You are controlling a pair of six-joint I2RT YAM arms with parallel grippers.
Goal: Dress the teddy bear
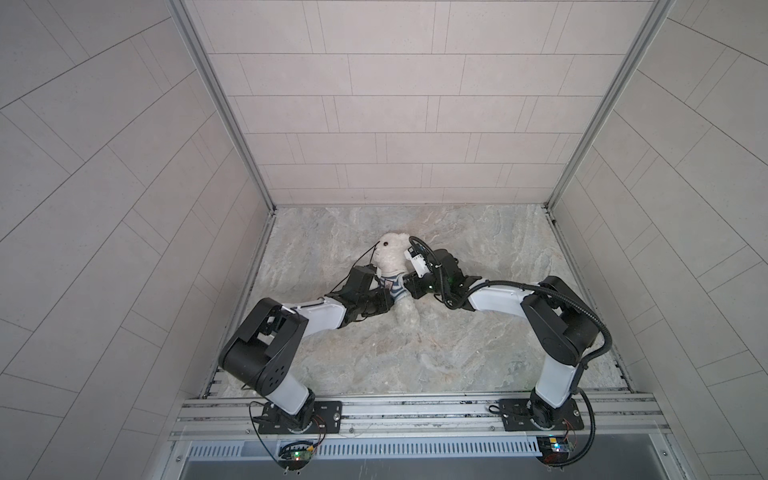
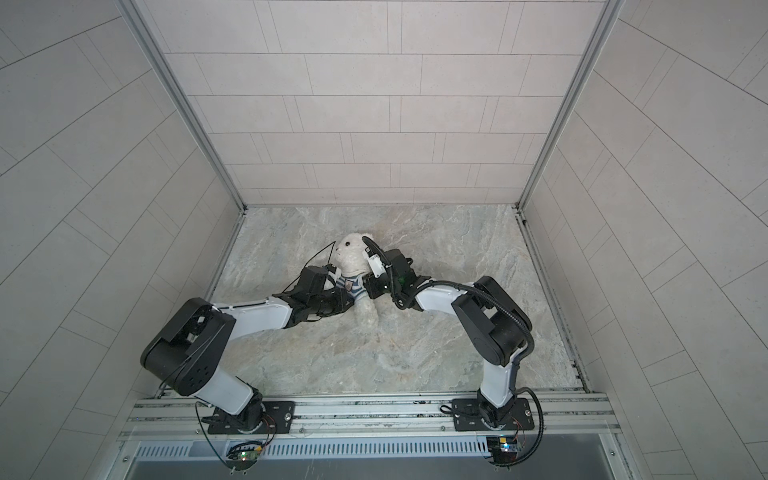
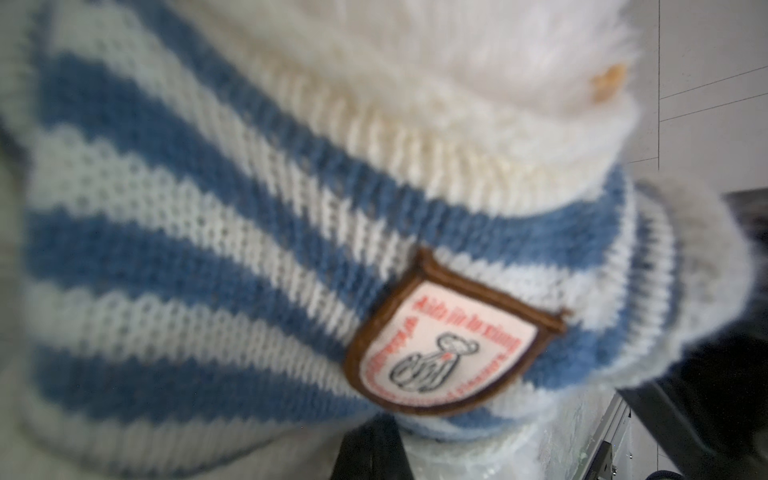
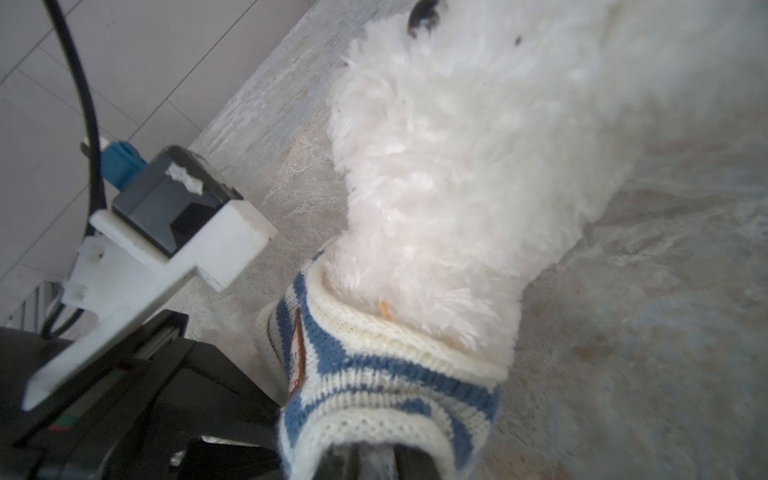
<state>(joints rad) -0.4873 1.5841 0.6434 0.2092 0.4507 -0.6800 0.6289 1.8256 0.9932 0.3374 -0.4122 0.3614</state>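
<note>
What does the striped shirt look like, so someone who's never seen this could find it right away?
Toward the back of the marble table lies a fluffy white teddy bear. Around its chest, just under the head, sits the shirt: knitted in blue and white stripes with a cream collar. Its brown-edged shield badge sets it apart.

On table (image 2: 415, 353), shirt (image 2: 352, 286) around teddy bear (image 2: 353, 253)

Teddy bear (image 1: 390, 257) lies on table (image 1: 457, 332) — striped shirt (image 1: 395, 289) on.
</note>
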